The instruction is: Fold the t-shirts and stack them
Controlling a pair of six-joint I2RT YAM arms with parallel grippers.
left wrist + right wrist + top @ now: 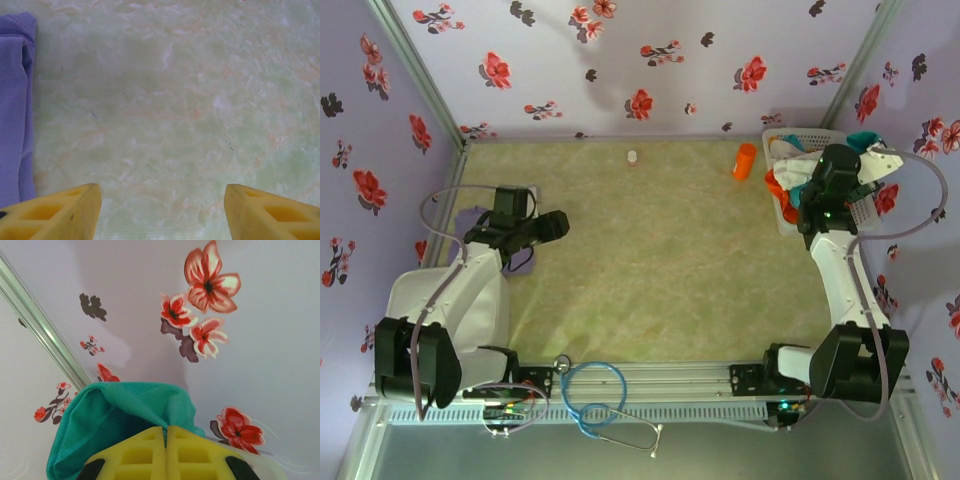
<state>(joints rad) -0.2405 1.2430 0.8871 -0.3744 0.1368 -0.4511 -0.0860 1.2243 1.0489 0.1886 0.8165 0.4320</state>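
Right gripper [166, 432] is up over the white lattice basket [788, 228] in the far right corner. Its two yellow fingers [135, 455] are pressed flat together, no gap, w/ a fold of the teal tee [115, 412] pinched at the tips and bunching up above them. The wrist cam there looks up at the floral wall [260, 340]. From overhead I can't tell how much of that tee is clear of the basket. Down in the basket an orange tee [787, 207] spills toward the left wall, and an off-white tee [783, 180] sits just beside it.

Left gripper [161, 210] hangs low over the table [670, 260] on the left side, jaws spread wide, nothing between them but the bare green-marbled top. The purple tee [15, 100] lies flat on the table at the left edge. Overhead it shows beside and partly under the left arm. In the wrist cam its folded edge runs right down to the left fingertip — touching or not, can't tell.

Other bits: a small orange cup [745, 160] stands upright near the back wall, left of the basket and apart from it. A tiny white thing [633, 157] sits further left, too small to make out. A blue stethoscope [605, 400] lies on the front rail btw the two arm bases.
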